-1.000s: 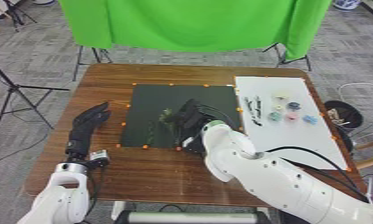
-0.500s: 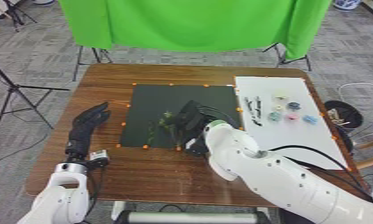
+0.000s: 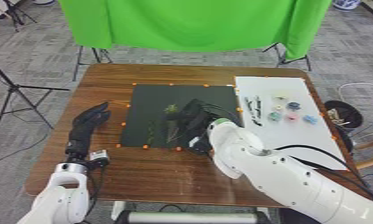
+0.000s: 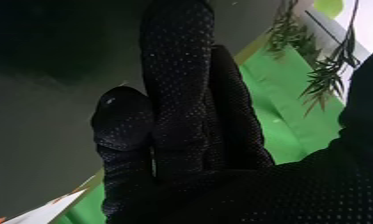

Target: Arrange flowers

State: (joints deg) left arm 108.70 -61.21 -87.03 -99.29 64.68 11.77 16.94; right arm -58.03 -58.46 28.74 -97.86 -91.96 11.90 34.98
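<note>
Since the earlier frames, the leafy top of one green sprig [image 3: 171, 108] has moved a little farther from the robot, and the right hand [image 3: 194, 116] has shifted slightly to the right. The second sprig [image 3: 151, 131] stays in its place, and the left hand [image 3: 92, 118] also keeps its place.

The right hand is over the dark mat [image 3: 165, 92], and its fingers [image 4: 178, 75] are curled, so it is closed. The left hand is relaxed and open, above the left side of the wooden table [image 3: 102, 82]. The first sprig is on the mat, partly under the right hand's fingertips; whether they touch, I cannot tell. Its leafy end points away from the robot, and its long axis runs from near to far. The second sprig is left of it, lying almost parallel.

The leaves are narrow and feathery, and in the right wrist view the tips look dark green. The gloves are of black fabric, which there shows a fine dotted texture. On the smooth white board [image 3: 298, 140] are small, rounded pastel flower heads [image 3: 292, 116] and thin dark pieces [image 3: 257, 110]. Behind the table, a bright green cloth [image 3: 196, 25] hangs in soft folds.
</note>
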